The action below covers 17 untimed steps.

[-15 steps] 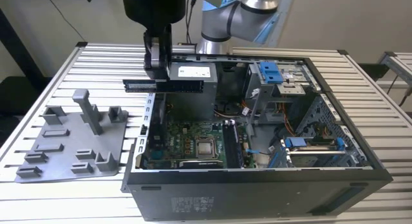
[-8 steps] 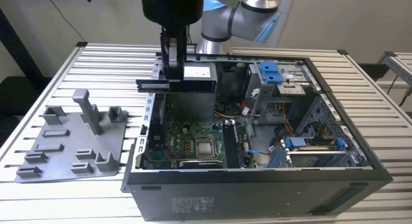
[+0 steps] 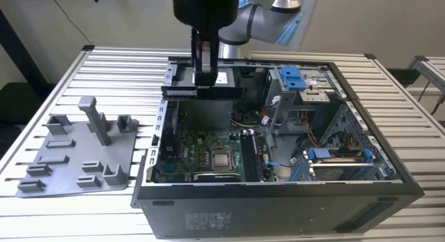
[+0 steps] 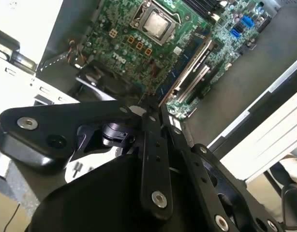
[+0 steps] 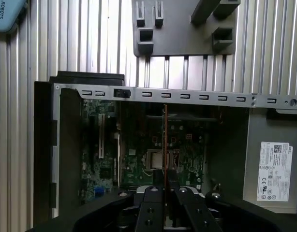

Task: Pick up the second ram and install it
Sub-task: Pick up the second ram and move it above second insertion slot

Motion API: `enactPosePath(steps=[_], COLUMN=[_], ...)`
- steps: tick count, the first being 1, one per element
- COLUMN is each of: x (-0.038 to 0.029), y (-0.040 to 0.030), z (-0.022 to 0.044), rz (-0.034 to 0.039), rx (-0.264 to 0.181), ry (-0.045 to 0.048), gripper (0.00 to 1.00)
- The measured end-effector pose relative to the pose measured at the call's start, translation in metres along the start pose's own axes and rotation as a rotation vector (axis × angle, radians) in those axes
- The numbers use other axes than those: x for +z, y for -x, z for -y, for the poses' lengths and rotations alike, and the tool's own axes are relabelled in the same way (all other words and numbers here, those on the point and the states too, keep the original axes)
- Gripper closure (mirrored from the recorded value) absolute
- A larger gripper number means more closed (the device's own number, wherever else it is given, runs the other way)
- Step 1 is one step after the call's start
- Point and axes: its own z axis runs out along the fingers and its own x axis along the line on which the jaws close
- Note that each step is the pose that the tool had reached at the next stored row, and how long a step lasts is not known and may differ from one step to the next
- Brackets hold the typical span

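At the exterior view's left, one flat grey plastic fixture plate (image 3: 68, 174) with several raised blocks and one tall post is lying on the ribbed aluminium bench (image 3: 104, 75).

Just right of it, the single black hand (image 3: 203, 81) is hanging from the one arm. Its fingers are pressing together on the top edge of one long, thin, flat circuit-board memory stick (image 3: 182, 92), gripping it near the middle. The stick is hovering above the open side of the one black metal computer case (image 3: 278, 210), well clear of the green motherboard (image 3: 191, 148) below it. In the first wrist view the stick (image 5: 165, 140) is showing edge-on as a thin line reaching out from the hand (image 5: 164, 191).

The stick's long axis is running across the exterior view, left to right. The bank of long narrow memory slots (image 3: 251, 157) is lying lower and toward the exterior view's right of the hand. Those slots are running from the far side of the case toward its near side. I judge the stick to be sitting roughly crosswise to them. One dark stick seems to be standing in that bank, though I cannot tell for sure.

Farther right, bright blue plastic drive clips (image 3: 292, 77) are sitting in two places inside the case.
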Motion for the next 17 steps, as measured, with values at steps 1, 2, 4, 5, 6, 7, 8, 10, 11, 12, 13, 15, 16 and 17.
enactPosePath(steps=[1, 2, 4, 5, 6, 7, 8, 10, 11, 12, 13, 15, 16, 17], x=[0.0000, 0.0000, -0.0001, -0.0002, -0.0002, -0.0003, -0.0003, -0.0004, -0.0004, -0.0004, -0.0005, -0.0006, -0.0006, -0.0007], y=[-0.0001, -0.0001, -0.0002, -0.0003, -0.0003, -0.0003, -0.0004, -0.0005, -0.0006, -0.0006, -0.0007, -0.0008, -0.0008, -0.0009], z=[0.0025, 0.0049, 0.0100, 0.0123, 0.0145, 0.0168, 0.0192, 0.0246, 0.0273, 0.0302, 0.0330, 0.0386, 0.0415, 0.0443], rz=[0.0000, 0.0000, 0.0000, 0.0000, 0.0000, 0.0000, 0.0000, 0.0000, 0.0001, 0.0001, 0.0001, 0.0001, 0.0001, 0.0001], rx=[0.000, 0.000, 0.000, 0.000, 0.000, 0.000, 0.000, 0.000, 0.000, 0.000, 0.000, 0.000, 0.000, 0.000], ry=[0.0002, 0.0003, 0.0006, 0.0007, 0.0008, 0.0009, 0.0011, 0.0013, 0.0016, 0.0018, 0.0020, 0.0025, 0.0027, 0.0030], gripper=[0.86, 0.86, 0.86, 0.86, 0.86, 0.86, 0.86, 0.86, 0.86, 0.86, 0.86, 0.86, 0.86, 0.86])
